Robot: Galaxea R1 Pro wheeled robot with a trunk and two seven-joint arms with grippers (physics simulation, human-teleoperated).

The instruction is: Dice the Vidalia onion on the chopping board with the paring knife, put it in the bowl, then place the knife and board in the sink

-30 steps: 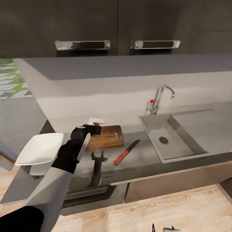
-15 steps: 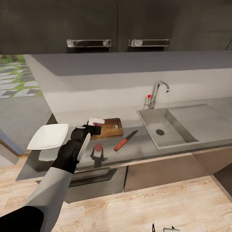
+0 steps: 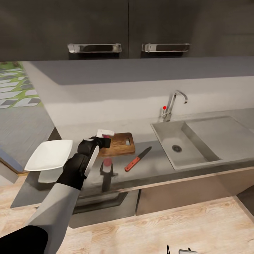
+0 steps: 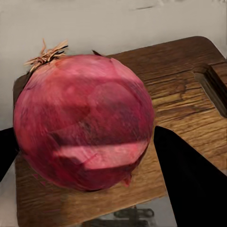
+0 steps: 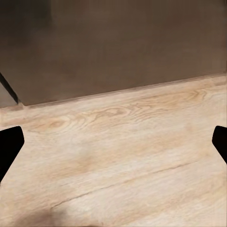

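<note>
My left gripper (image 3: 104, 136) is shut on the red-skinned onion (image 4: 85, 123), with a black finger (image 4: 189, 179) on each side of it. It holds the onion over the left end of the brown chopping board (image 3: 120, 144); whether the onion touches the wood I cannot tell. The red-handled paring knife (image 3: 137, 159) lies on the grey countertop (image 3: 155, 171), between the board and the sink (image 3: 165, 140). A white square bowl (image 3: 49, 154) sits at the counter's left end. My right gripper (image 5: 113, 146) hangs open low over the wooden floor.
The chrome tap (image 3: 173, 104) with its red knob stands behind the sink, and the drainboard (image 3: 218, 130) runs to the right. Dark wall cabinets (image 3: 127, 24) hang above. Wooden floor (image 3: 158, 225) lies in front of the dark base cabinets.
The head camera has shifted, so the whole picture has moved. My left gripper still holds the onion over the board's left end, and the knife, the bowl and the board lie as before.
</note>
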